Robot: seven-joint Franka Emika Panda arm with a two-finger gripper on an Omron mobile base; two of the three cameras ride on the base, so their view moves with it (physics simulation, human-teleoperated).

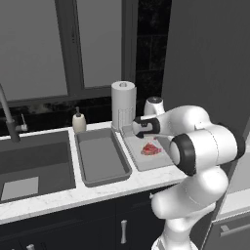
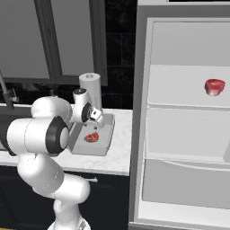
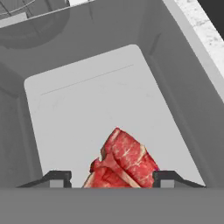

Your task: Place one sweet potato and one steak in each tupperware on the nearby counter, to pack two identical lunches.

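In the left base view, two tupperware sat side by side mid-frame on the counter (image 1: 73,197): the left tupperware (image 1: 100,158) bare, the right tupperware (image 1: 139,161) holding a steak (image 1: 151,149). The right base view added a second steak (image 2: 214,86) on a fridge shelf (image 2: 179,101), upper right. In the hand view, the gripper (image 3: 111,178) stood apart astride the steak at bottom centre; whether it gripped, I couldn't tell.

Large dark-framed window (image 1: 68,46) with frosted grey panes is spanning the back wall. Black tiled wall strip (image 1: 149,46) is running beside it. Dark lower cabinets with a silver handle (image 1: 123,231) are sitting below. Tall white open fridge with pale shelves (image 2: 188,105) is standing at right.
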